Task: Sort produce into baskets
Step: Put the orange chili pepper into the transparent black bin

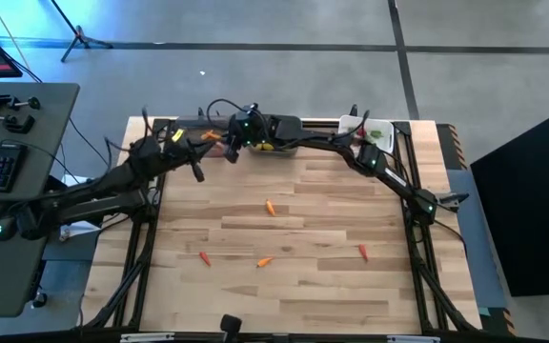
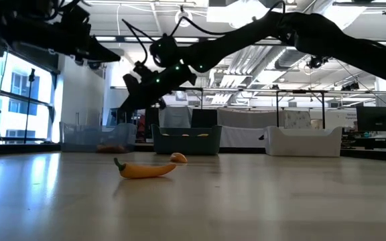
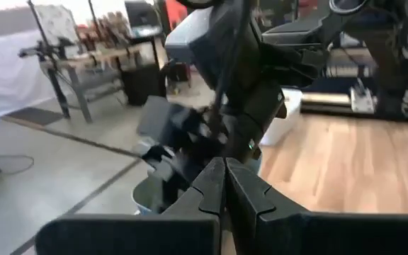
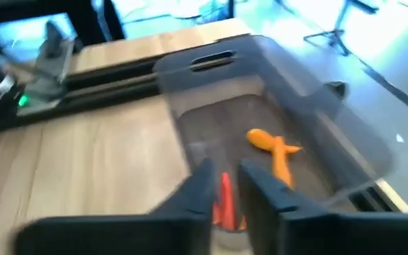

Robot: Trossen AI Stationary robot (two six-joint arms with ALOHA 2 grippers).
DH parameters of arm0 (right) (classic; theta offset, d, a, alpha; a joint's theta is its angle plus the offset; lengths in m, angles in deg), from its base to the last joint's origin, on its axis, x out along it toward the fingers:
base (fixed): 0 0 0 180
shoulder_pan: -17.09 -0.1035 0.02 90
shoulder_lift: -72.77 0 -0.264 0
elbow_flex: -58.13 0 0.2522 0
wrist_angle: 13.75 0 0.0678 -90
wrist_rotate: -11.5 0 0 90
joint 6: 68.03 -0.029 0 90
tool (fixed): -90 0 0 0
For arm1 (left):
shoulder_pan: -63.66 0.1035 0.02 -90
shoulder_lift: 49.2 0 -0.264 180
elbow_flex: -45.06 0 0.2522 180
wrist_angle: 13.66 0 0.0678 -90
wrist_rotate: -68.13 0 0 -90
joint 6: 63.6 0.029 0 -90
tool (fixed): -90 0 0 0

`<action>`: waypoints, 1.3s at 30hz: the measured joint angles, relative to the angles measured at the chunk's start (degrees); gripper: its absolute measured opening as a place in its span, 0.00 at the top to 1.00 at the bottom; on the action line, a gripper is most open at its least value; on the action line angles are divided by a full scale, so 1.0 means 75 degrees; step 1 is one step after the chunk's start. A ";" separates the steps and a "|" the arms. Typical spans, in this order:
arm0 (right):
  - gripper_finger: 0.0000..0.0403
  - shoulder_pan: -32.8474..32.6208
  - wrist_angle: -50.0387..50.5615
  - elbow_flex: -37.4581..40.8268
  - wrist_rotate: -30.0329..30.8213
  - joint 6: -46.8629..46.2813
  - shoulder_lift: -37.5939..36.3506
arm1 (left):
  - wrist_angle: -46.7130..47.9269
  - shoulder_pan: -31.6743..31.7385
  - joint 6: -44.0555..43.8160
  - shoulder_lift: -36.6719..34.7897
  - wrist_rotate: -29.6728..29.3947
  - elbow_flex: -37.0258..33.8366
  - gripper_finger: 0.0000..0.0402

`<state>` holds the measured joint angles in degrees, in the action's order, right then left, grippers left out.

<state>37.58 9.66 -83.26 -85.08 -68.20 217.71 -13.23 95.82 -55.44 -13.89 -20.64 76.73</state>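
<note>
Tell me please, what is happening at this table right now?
A two-armed robot is sorting toy produce into bins. The right gripper is over the clear bin, with nothing between its fingers. Some carrots already lie in that bin. The left gripper is shut and empty beside it. Several carrots remain on the table.

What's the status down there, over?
Left tool shut, waiting near the right arm. Right tool over clear bin, some carrots inside. Four pieces loose on table.
</note>
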 joint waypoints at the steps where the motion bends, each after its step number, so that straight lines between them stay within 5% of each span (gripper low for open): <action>1: 0.94 -0.0007 0.0028 0.0000 -0.0121 0.0084 0.0004 | 0.0396 -0.0035 0.0058 -0.0018 0.0003 0.0228 1.00; 5: 0.96 -0.0127 -0.0536 0.0360 -0.0388 0.0223 -0.0027 | 0.1921 -0.0301 0.0272 -0.0074 0.0036 0.1015 1.00; 10: 0.99 -0.0378 -0.2447 0.2154 -0.0359 0.0014 -0.0428 | 0.3820 -0.0732 0.0295 -0.0168 0.0073 0.1859 1.00; 16: 1.00 -0.0664 -0.4640 0.5188 -0.0164 -0.0323 -0.2107 | 0.5459 -0.1373 -0.0042 -0.0061 0.0086 0.2560 1.00; 22: 1.00 -0.0983 -0.5087 0.7830 0.0816 -0.0179 -0.4079 | 0.7224 -0.2127 -0.0507 0.0503 0.0438 0.2924 1.00; 30: 1.00 -0.1197 -0.5086 1.0152 0.1872 -0.0154 -0.6184 | 0.7473 -0.3960 -0.1061 0.1940 0.0542 0.2948 1.00; 39: 1.00 -0.1182 -0.5167 1.1441 0.2453 -0.0317 -0.7547 | 0.7665 -0.5849 -0.1721 0.3696 0.1173 0.2948 0.92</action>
<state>28.71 -29.10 2.55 -66.68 -70.57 161.11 44.26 51.95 -68.34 13.83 -11.84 98.83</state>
